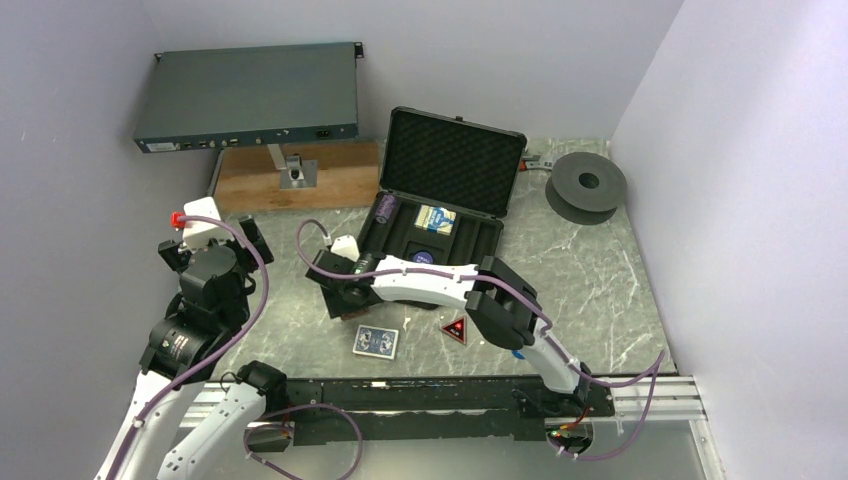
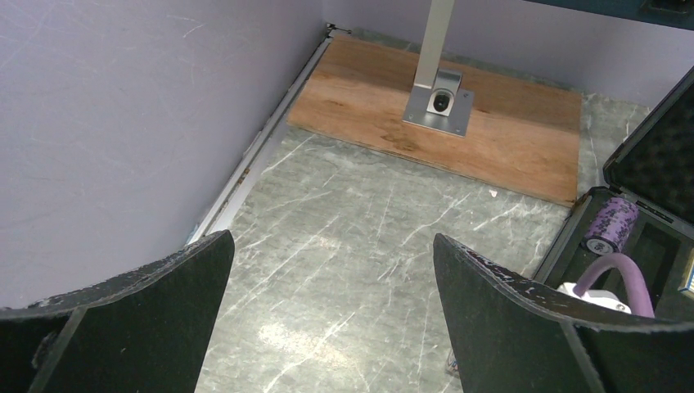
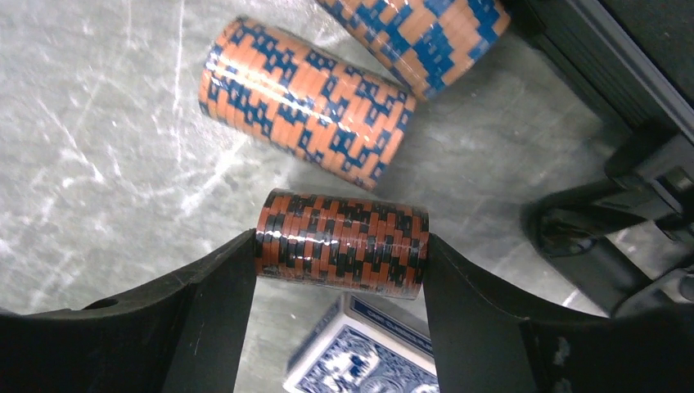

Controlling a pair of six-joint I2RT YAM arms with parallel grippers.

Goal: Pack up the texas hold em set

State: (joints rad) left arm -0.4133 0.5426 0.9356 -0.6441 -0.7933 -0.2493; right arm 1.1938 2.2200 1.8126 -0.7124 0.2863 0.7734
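Note:
The black briefcase (image 1: 452, 150) stands open at the table's middle back, with a purple chip roll (image 1: 386, 208), a blue card deck (image 1: 435, 218) and a blue button (image 1: 421, 257) in its foam. My right gripper (image 3: 340, 246) is shut on an orange-and-black chip roll (image 3: 341, 239), held just above the table left of the case (image 1: 340, 292). Two orange-and-blue rolls (image 3: 304, 102) (image 3: 419, 31) lie beyond it. A second blue deck (image 1: 375, 341) and a red-triangle button (image 1: 455, 329) lie near the front. My left gripper (image 2: 331, 246) is open and empty over bare table at the left.
A grey rack unit (image 1: 250, 95) stands on a post over a wooden board (image 1: 300, 178) at the back left. A dark round spool (image 1: 587, 185) lies right of the case. Walls close in on the left, back and right. The case's edge (image 2: 573, 229) lies right of my left gripper.

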